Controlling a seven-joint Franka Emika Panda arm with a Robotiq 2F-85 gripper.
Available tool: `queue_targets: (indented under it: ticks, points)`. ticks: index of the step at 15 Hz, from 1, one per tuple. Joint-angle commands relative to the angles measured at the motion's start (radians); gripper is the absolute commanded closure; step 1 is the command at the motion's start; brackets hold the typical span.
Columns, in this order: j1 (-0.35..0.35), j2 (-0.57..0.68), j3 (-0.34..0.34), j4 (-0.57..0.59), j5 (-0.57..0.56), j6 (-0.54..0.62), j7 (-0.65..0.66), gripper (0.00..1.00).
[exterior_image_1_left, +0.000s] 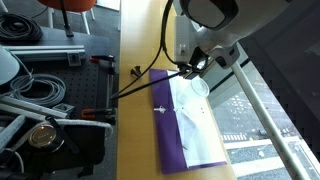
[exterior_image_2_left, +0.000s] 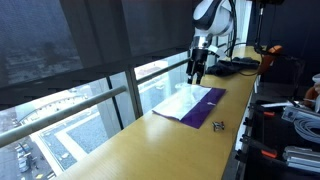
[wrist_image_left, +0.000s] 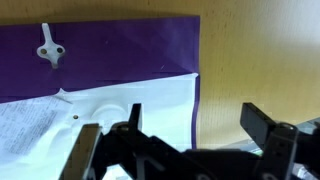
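Note:
A purple mat (exterior_image_1_left: 168, 140) lies on the wooden table (exterior_image_1_left: 140, 130), with a white plastic sheet (exterior_image_1_left: 196, 122) spread over it. A small white hook-shaped piece (wrist_image_left: 50, 52) rests on the bare purple mat (wrist_image_left: 120, 40), also seen as the white piece (exterior_image_1_left: 162, 108). My gripper (wrist_image_left: 198, 125) hangs open above the mat's end, over the border where the white sheet (wrist_image_left: 110, 105), the purple edge and the bare wood (wrist_image_left: 260, 60) meet. Nothing is between its fingers (wrist_image_left: 265, 122). In both exterior views the gripper (exterior_image_1_left: 197, 68) (exterior_image_2_left: 197, 72) is a little above the mat (exterior_image_2_left: 208, 106).
A small black clip (exterior_image_1_left: 135, 71) (exterior_image_2_left: 218, 125) lies on the wood beside the mat. Cables and equipment (exterior_image_1_left: 40, 95) crowd the space off one table edge. A window with a railing (exterior_image_1_left: 270, 110) runs along the opposite edge.

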Motion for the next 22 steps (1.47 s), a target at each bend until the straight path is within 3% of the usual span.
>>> queue_targets:
  ticks: [1, 22]
  points:
    - [-0.005, -0.006, 0.003, 0.017, -0.021, -0.007, -0.002, 0.00]
    - [-0.001, 0.013, -0.003, 0.056, -0.071, -0.009, -0.004, 0.00]
